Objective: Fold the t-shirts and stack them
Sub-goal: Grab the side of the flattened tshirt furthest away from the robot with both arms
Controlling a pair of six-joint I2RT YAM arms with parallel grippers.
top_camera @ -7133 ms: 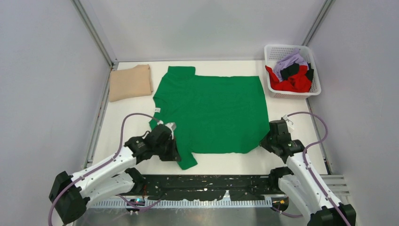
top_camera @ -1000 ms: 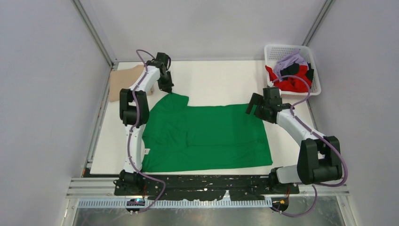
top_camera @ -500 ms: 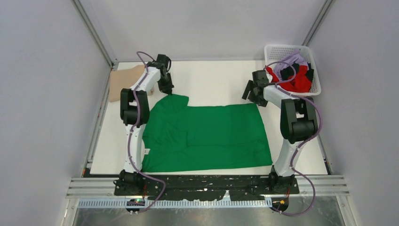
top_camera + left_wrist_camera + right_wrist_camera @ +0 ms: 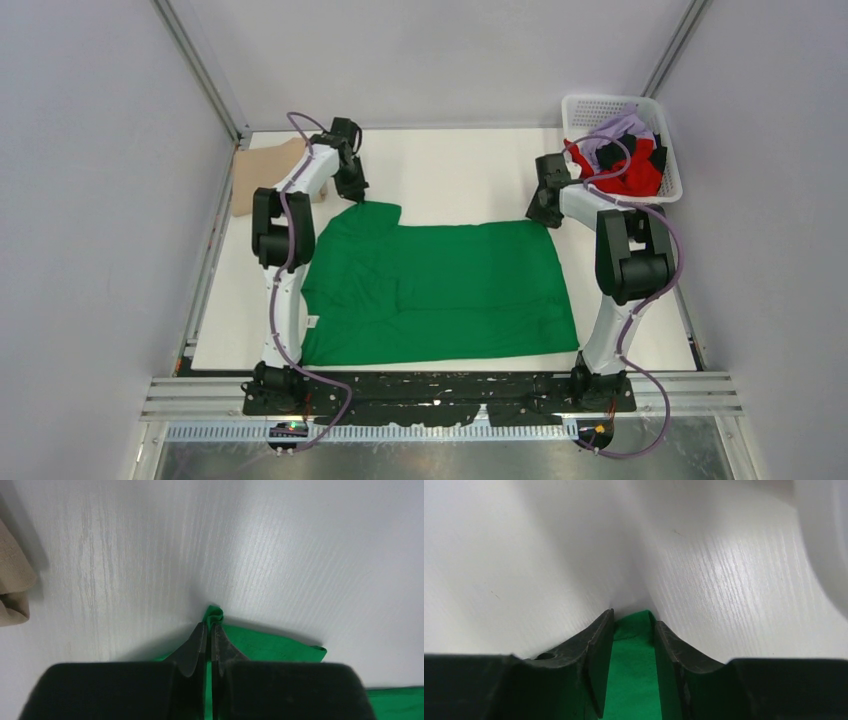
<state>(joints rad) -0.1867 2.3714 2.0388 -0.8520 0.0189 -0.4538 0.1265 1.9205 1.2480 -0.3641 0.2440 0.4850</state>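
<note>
The bright green t-shirt [image 4: 440, 290] lies on the white table, its near side folded in, with a small white label [image 4: 312, 321] at its near left edge. My left gripper [image 4: 357, 196] is at the shirt's far left corner, shut on a pinch of the green cloth [image 4: 216, 614]. My right gripper [image 4: 543, 218] is at the far right corner. Its jaws stand apart, with the green corner [image 4: 634, 670] lying flat between them. The folded tan t-shirt [image 4: 250, 185] lies at the far left, and its edge also shows in the left wrist view [image 4: 12, 590].
A white lattice basket [image 4: 600, 103] at the far right corner holds the red [image 4: 625, 180], lilac [image 4: 620, 128] and black [image 4: 650, 155] shirts. Grey walls close in the table on the left, back and right. Both arms stretch far out over the table's sides.
My right gripper has swung from near the shirt's right edge to its far right corner and settled over it. My left gripper has moved from the shirt's near left side to the far left corner.
</note>
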